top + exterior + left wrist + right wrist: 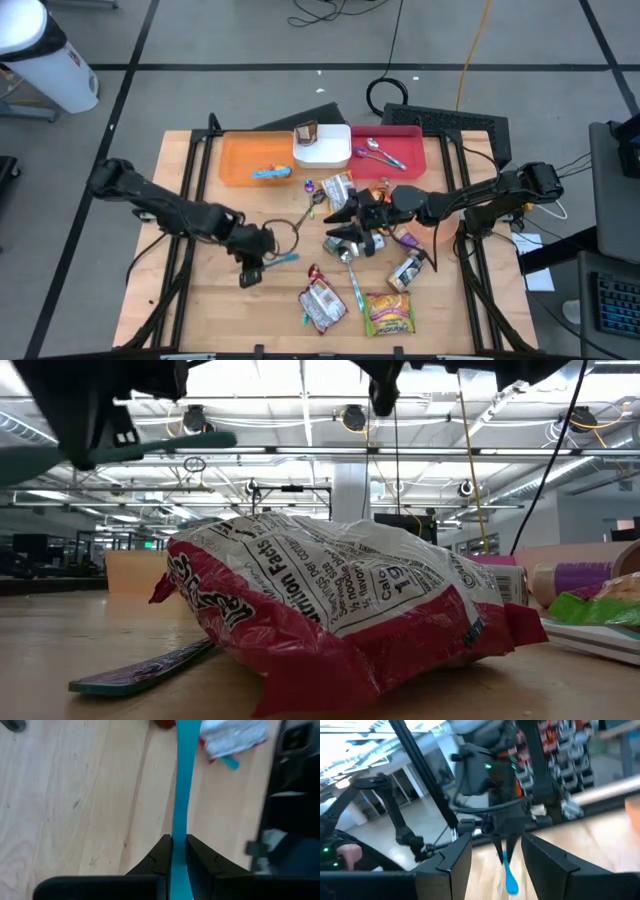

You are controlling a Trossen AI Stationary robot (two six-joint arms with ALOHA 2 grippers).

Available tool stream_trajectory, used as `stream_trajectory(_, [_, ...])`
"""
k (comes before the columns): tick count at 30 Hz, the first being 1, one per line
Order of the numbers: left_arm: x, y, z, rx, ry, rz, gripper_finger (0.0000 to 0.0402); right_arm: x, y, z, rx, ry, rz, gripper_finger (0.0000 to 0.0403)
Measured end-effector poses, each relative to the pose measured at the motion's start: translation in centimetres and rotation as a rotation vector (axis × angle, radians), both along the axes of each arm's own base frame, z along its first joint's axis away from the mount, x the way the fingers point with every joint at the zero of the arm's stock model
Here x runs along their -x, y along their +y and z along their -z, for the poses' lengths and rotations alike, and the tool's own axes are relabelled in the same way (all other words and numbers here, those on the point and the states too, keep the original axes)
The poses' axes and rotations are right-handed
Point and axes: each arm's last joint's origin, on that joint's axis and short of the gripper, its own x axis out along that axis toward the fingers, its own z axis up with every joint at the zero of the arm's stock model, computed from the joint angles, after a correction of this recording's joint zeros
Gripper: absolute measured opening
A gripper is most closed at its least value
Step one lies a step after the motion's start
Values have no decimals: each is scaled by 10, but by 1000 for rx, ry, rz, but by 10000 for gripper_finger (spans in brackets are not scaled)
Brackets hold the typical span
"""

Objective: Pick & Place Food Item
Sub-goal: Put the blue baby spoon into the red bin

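My left gripper (263, 263) (179, 856) is shut on a flat teal utensil (284, 259) (182, 780), held above the wooden table at its near left. A red-and-white snack bag (322, 305) (340, 610) lies flat on the table near the front edge, to the right of that gripper. My right gripper (345, 215) (497, 862) hovers over the table's middle, roughly level and facing the left arm. Its fingers stand apart with nothing between them. A silver packet (345, 241) lies just below it. My left gripper pinches the teal utensil's flat handle (178, 845) between its two fingers. The fingers slant downward, and the utensil runs on along them, out past the fingertips. The utensil is lifted clear of the table (150, 448).
An orange tray (240, 160), a white container (325, 150) and a red tray (405, 140) with spoons line the far side. A green-yellow bag (388, 312), a metal spoon (353, 282), a can (405, 271) and another teal utensil (140, 670) lie near the front.
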Motion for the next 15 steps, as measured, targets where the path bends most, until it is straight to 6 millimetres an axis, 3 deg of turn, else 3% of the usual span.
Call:
stream_trajectory(6, [-2, 24, -15, 126, -38, -116, 39, 0, 0, -4, 50, -53, 57, 164])
stream_trajectory(15, [-30, 60, -32, 350, -235, -284, 41, 11, 20, -13, 328, -93, 227, 164])
